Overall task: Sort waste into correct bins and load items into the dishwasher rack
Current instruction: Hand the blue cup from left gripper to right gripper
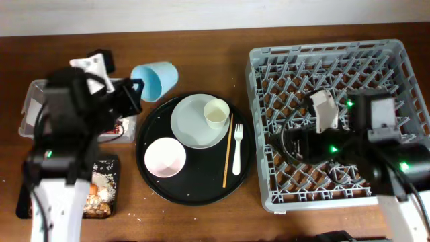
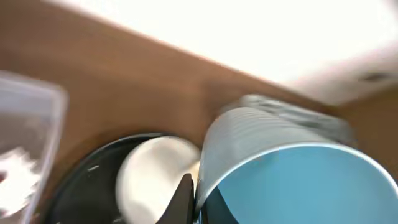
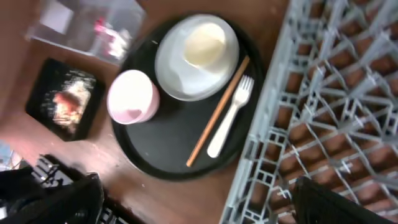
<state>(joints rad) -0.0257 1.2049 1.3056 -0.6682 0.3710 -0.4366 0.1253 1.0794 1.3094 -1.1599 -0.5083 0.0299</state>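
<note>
Grey pegs of the dishwasher rack (image 1: 329, 60), right of the round black tray (image 1: 195, 185), hold no dish that shows, so loading looks barely begun. The waste side seems done. Left of the round tray, the clear tub (image 1: 30, 101) has the red wrapper (image 3: 99, 28) in it. The shallow black tray (image 1: 111, 165), at the round tray's lower left, carries the food scraps (image 1: 102, 178) and the carrot (image 1: 94, 193). Whether the tissue is in the tub cannot be told.

The light blue cup (image 1: 156, 79) is held in the air, tipped on its side, just beyond the round tray's upper-left rim. The left gripper (image 1: 132, 94) is clamped onto its wall, one finger (image 2: 183, 199) outside by the rim, so this is probably the first item taken.

Left to load, all on the round tray, are:
- the white plate (image 1: 195, 128), with the cream cup (image 1: 216, 113) standing on it
- the bowl (image 1: 165, 156), at lower left
- the fork (image 1: 237, 149), near the right edge

The wooden stick (image 1: 228, 151) lies just beside the fork and could get dragged along with it. The right gripper (image 3: 196, 183) hangs wide open and empty over the rack, right of the round tray. Its arm covers some of the pegs.
</note>
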